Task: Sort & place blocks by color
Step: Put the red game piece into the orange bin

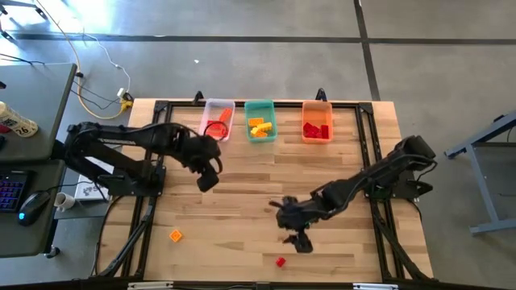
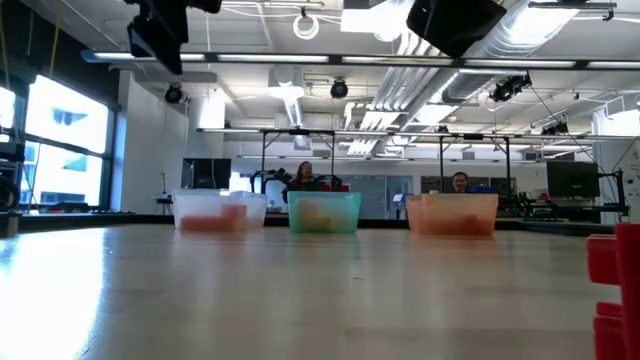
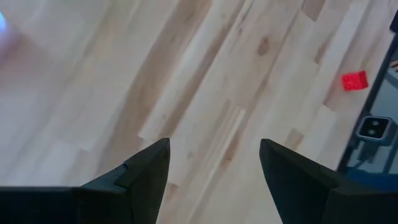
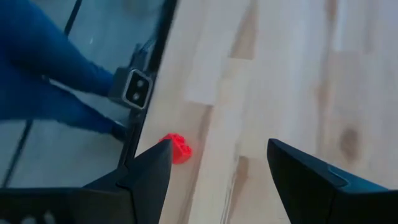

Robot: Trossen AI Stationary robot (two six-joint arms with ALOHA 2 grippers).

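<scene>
A small red block [image 1: 280,261] lies on the table by the near edge; it shows in the right wrist view [image 4: 177,148], in the left wrist view [image 3: 354,80] and large at the low view's right edge [image 2: 615,290]. A yellow-orange block [image 1: 176,235] lies at the near left. My right gripper [image 1: 300,241] is open and empty, well above and to one side of the red block. My left gripper [image 1: 208,179] is open and empty over the table's middle left, below the clear bin [image 1: 218,121].
Three bins stand in a row at the far edge: the clear bin with orange-red blocks, a teal bin [image 1: 259,122] with yellow-orange blocks, an orange bin [image 1: 317,122] with red blocks. A person's blue-clad legs [image 4: 56,74] stand beyond the near edge. A dark frame rail [image 1: 266,283] runs there.
</scene>
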